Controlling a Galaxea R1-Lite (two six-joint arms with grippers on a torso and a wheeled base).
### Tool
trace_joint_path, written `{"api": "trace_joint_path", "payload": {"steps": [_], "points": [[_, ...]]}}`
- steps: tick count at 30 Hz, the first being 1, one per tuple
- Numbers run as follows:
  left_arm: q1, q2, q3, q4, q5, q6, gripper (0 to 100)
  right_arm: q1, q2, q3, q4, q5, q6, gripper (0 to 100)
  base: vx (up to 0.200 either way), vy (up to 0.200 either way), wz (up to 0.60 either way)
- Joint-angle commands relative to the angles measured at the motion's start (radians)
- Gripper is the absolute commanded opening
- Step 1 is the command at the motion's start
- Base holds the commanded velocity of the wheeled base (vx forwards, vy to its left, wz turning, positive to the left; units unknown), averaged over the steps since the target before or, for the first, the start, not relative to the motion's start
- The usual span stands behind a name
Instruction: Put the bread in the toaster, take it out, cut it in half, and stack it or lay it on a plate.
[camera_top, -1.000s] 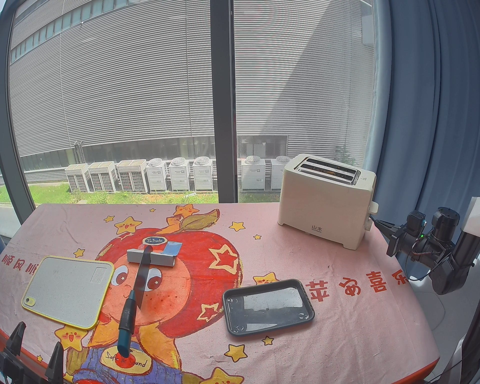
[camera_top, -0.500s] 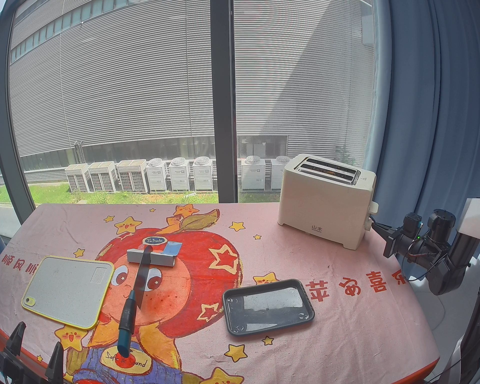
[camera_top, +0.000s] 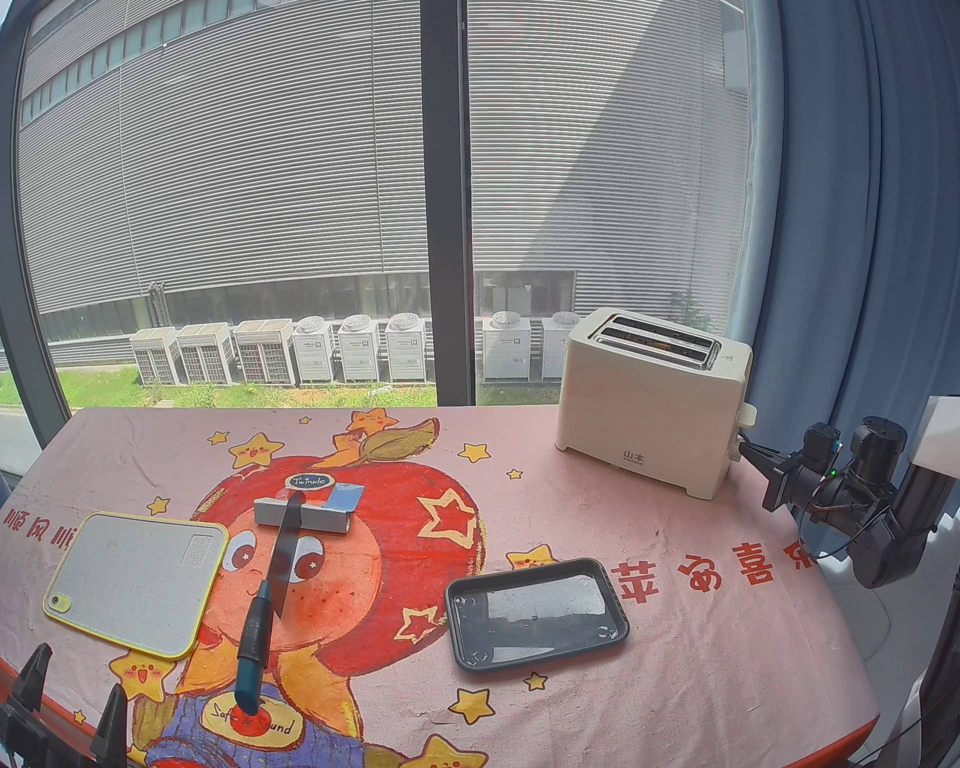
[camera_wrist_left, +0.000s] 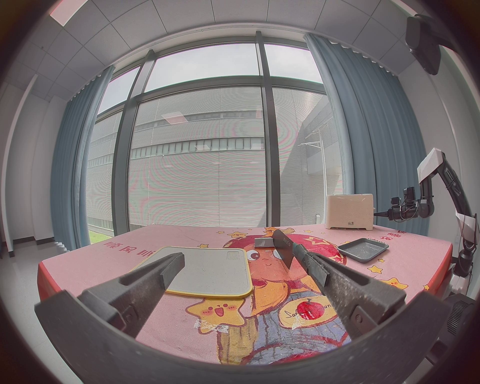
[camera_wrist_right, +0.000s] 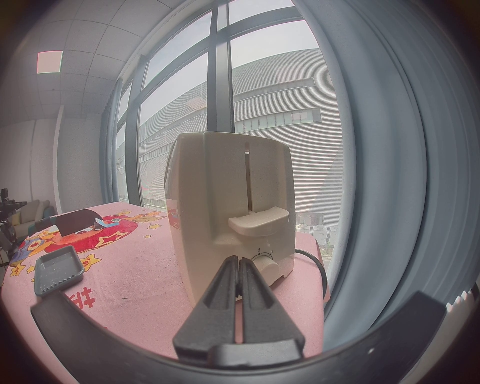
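The cream toaster (camera_top: 650, 400) stands at the table's back right, and something brownish shows low in its top slot (camera_top: 655, 343). Its side lever (camera_wrist_right: 258, 221) sits at the low end of its track. My right gripper (camera_top: 748, 452) is shut and empty, its tips just right of the toaster's lever side, a little below the lever and in front of the dial (camera_wrist_right: 265, 264). A dark plate (camera_top: 535, 612) lies front centre. The blue-handled knife (camera_top: 265, 610) leans on a grey rest (camera_top: 305, 512). My left gripper (camera_wrist_left: 235, 260) hangs open at the front left edge, near the cutting board (camera_top: 135, 580).
The toaster's black cord (camera_wrist_right: 312, 265) curls behind it near the table's right edge. A blue curtain (camera_top: 860, 250) hangs close to the right arm. Bare tablecloth (camera_top: 700, 640) lies between plate and toaster.
My right gripper has moved a little left, closer to the toaster's lever side. Nothing else has moved.
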Motion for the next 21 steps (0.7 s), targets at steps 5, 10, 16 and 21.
{"api": "trace_joint_path", "payload": {"steps": [5,10,16,21], "points": [[0.001,-0.016,0.018,0.001,0.0,0.0,100,0.002,0.013,-0.017,0.0,-0.001,-0.001,0,0.0,0.0,0.0],[0.001,-0.016,0.018,0.001,0.0,0.0,100,0.004,0.016,-0.021,0.002,-0.001,0.001,0,0.0,0.0,0.0],[0.001,-0.016,0.018,0.001,0.0,0.0,100,0.002,0.039,-0.029,0.0,-0.001,0.001,0,0.0,0.0,0.0],[0.001,-0.016,0.018,-0.001,0.0,0.0,100,0.001,0.053,-0.03,0.0,-0.001,0.001,0,0.0,0.0,0.0]]}}
